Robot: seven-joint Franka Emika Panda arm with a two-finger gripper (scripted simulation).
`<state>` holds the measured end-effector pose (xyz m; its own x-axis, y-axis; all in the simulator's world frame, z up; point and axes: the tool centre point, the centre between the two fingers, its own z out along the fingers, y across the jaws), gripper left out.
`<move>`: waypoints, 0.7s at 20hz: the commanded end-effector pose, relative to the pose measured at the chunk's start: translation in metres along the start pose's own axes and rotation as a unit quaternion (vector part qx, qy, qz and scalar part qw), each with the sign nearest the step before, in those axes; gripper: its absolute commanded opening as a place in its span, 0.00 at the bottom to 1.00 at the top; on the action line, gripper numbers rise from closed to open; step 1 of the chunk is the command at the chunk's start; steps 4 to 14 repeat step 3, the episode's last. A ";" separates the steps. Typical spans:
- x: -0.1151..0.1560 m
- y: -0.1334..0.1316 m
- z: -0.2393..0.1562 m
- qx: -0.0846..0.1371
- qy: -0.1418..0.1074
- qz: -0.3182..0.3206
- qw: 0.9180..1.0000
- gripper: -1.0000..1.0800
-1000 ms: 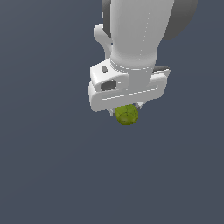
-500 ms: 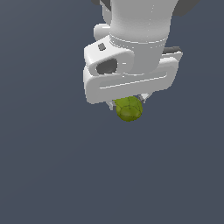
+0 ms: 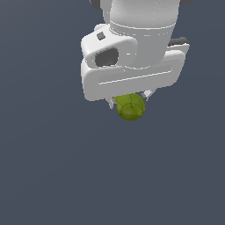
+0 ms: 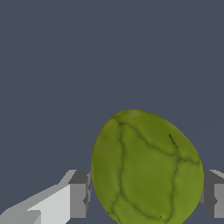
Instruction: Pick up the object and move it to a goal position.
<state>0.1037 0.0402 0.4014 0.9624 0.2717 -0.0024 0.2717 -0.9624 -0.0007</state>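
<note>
Exterior view: a white robot arm (image 3: pixel 140 17) comes down from the top edge of the picture, filling the upper middle. Its thick round wrist section points straight down and ends in a wide, boxy white hand body that sits slightly tilted, its end toward the exterior view's right a little higher. A dark recess shows on the hand's upper part toward the exterior view's left.

Below the hand body, the gripper (image 3: pixel 130 100) points downward. Only short stubs of its fingers (image 3: pixel 147 94) peek out beneath the body, one on each side of the fruit. The fruit (image 3: pixel 130 107) is small, olive-green and lumpy, with dark crease lines across a faceted skin. It is narrower than the hand body and hangs directly under it, with its top tucked between the finger stubs. Everything around it is a plain, flat slate-grey background (image 3: pixel 52 167), and no shadow or edge shows whether the fruit is near any surface.

Wrist view: the fruit (image 4: pixel 146 168) fills much of the frame, egg-shaped and tilted. A grey-and-white finger (image 4: pixel 74 194) presses against one side of it, and the dark pad of the other finger (image 4: pixel 212 190) meets the opposite side. The hand is closed on the fruit, gripping it from both sides.
</note>
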 end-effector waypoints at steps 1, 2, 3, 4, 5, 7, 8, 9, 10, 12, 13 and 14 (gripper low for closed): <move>0.001 0.000 -0.003 0.000 0.001 0.000 1.000 0.00; 0.001 0.000 -0.003 0.000 0.001 0.000 1.000 0.00; 0.001 0.000 -0.003 0.000 0.001 0.000 1.000 0.00; 0.001 0.000 -0.003 0.000 0.001 0.000 1.000 0.00; 0.001 0.000 -0.003 0.000 0.001 0.000 1.000 0.00; 0.001 0.000 -0.003 0.000 0.001 0.000 1.000 0.00; 0.001 0.000 -0.003 0.000 0.001 0.000 1.000 0.00; 0.001 0.000 -0.003 0.000 0.001 0.000 1.000 0.00; 0.001 0.000 -0.003 0.000 0.001 0.000 1.000 0.00; 0.001 0.000 -0.003 0.000 0.001 0.000 1.000 0.00; 0.001 0.000 -0.003 0.000 0.001 0.000 1.000 0.00; 0.001 0.000 -0.003 0.000 0.001 0.000 1.000 0.00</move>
